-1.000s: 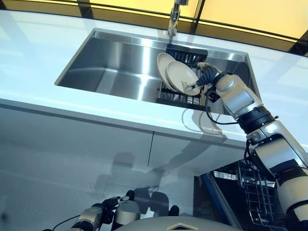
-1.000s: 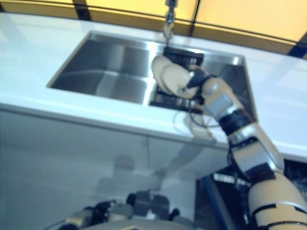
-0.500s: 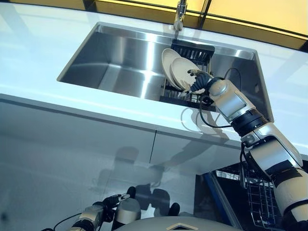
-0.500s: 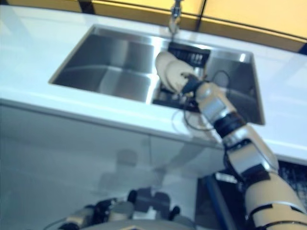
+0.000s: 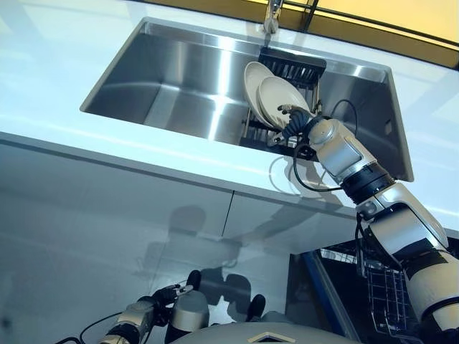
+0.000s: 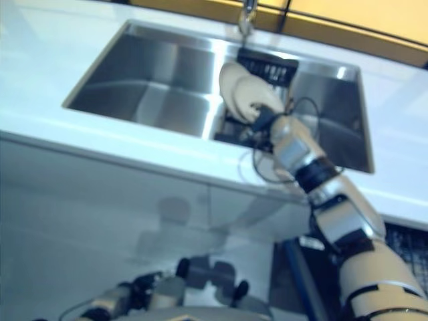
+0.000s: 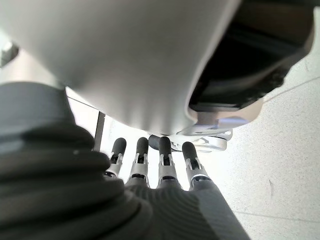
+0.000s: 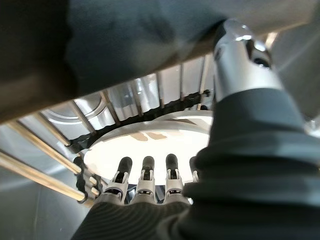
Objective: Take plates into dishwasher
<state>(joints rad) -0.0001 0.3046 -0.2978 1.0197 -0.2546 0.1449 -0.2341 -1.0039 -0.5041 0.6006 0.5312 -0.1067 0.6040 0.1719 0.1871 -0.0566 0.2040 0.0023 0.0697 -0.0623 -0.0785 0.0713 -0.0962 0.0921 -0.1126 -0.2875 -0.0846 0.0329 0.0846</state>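
Plates, two round cream-white ones (image 5: 276,100), stand on edge, leaning one against the other, in a black wire dish rack (image 5: 290,69) set in the right part of a brushed stainless-steel sink (image 5: 165,79), just below the chrome tap (image 5: 270,18) at the sink's back rim. The right hand (image 5: 297,123) reaches over the white counter (image 5: 64,136) into the sink and meets the lower edge of the front plate; in its wrist view the fingers (image 8: 145,172) lie straight and side by side over the plate's pale face, curled round nothing, with the rack's wires beyond them. The left hand (image 7: 150,165) hangs low by the white cabinet front (image 5: 107,215), its fingers straight and relaxed, holding nothing. At lower right, a wire dishwasher basket (image 5: 384,294) shows below the counter.
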